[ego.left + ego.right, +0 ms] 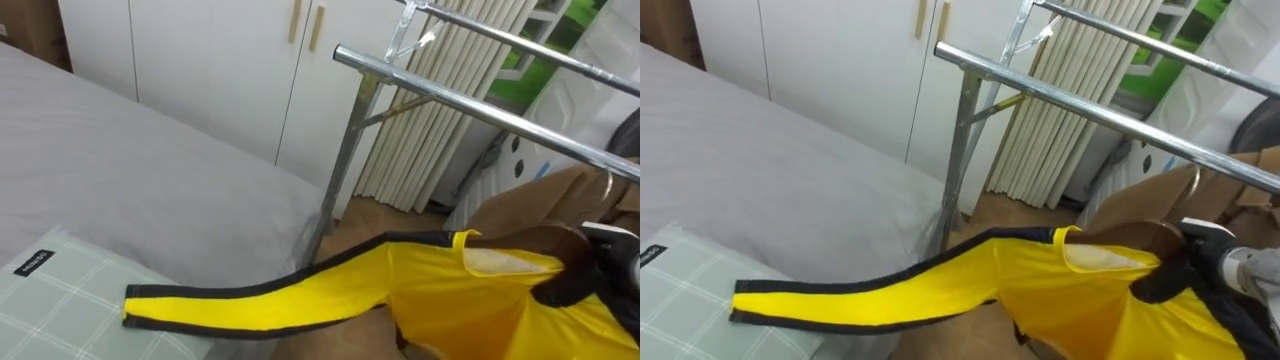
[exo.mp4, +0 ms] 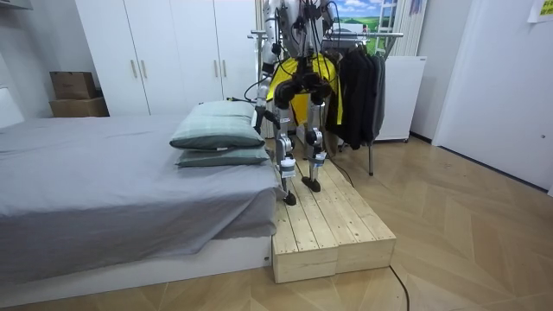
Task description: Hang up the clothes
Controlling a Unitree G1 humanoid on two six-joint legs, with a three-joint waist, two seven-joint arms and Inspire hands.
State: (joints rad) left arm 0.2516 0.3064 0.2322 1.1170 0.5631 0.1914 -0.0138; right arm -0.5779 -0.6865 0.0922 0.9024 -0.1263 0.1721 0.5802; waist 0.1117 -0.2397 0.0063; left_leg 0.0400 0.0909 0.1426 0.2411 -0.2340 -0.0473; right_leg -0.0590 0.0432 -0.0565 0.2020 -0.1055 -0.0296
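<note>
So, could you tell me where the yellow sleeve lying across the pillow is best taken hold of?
Probably near its cuff end, pinched across the narrow width from above, on the robot's left. The yellow sleeve lies flat and stretched over the pillow, while its other end runs up to the wooden hanger held by the right hand.

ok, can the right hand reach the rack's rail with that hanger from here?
Probably yes. The right hand grips the wooden hanger carrying the yellow top just below the metal rail, and nothing sits between hook and rail.
</note>
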